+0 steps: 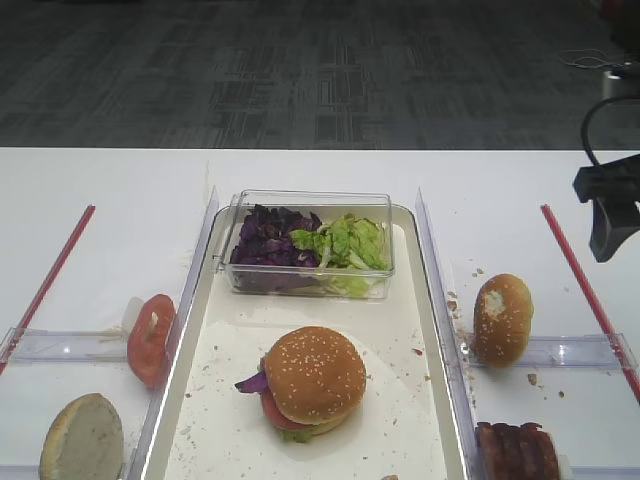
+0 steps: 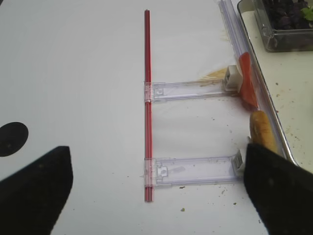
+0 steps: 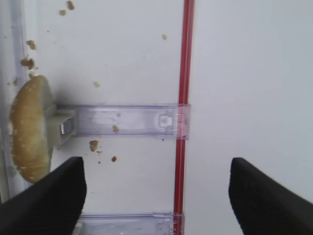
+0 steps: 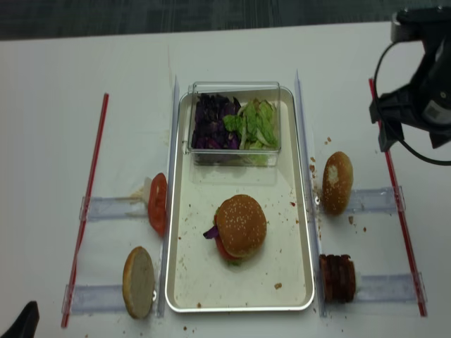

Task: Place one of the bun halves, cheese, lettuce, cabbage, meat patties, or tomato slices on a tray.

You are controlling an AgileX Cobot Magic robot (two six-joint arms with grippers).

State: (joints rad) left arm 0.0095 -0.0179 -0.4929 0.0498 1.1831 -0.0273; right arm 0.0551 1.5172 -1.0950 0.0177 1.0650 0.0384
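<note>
My right jaws (image 4: 412, 116) hang spread wide and empty above the tabletop (image 1: 100, 200) at about two o'clock from the tray (image 4: 296, 296), out by the red strip (image 4: 394, 190) on that side; in my right wrist view both dark tips stand far apart with nothing between them. My left jaws (image 2: 156, 186) are open and empty too, over bare white surface at roughly eight o'clock from the tray, only a dark tip showing at the corner of the overhead view. The sesame-seeded bun top (image 1: 314, 372) already sits in the tray's near half, capping a stack with a tomato slice (image 1: 283, 415) and a shred of purple cabbage (image 1: 252, 382) poking out beneath it, so I judge that placement done and my arms clear. The spares stand on edge in clear plastic holders (image 1: 560, 350) flanking the tray, which I take as a way to offer each rim to a pinch: a plainer bun with a white spot (image 1: 501, 318) at three o'clock, meat patties (image 1: 515, 452) at five o'clock, another tomato slice (image 1: 149, 340) at nine o'clock, a pale cut-face bun half (image 1: 82, 440) at seven o'clock. A clear tub (image 1: 310, 245) of cabbage and lettuce (image 1: 345, 240) fills the tray's far end at twelve o'clock. The raised rim and the clear rails just beside the tray's long sides are the edges to lift over; open floor remains around the burger, more of it toward the near end than toward the tub.
</note>
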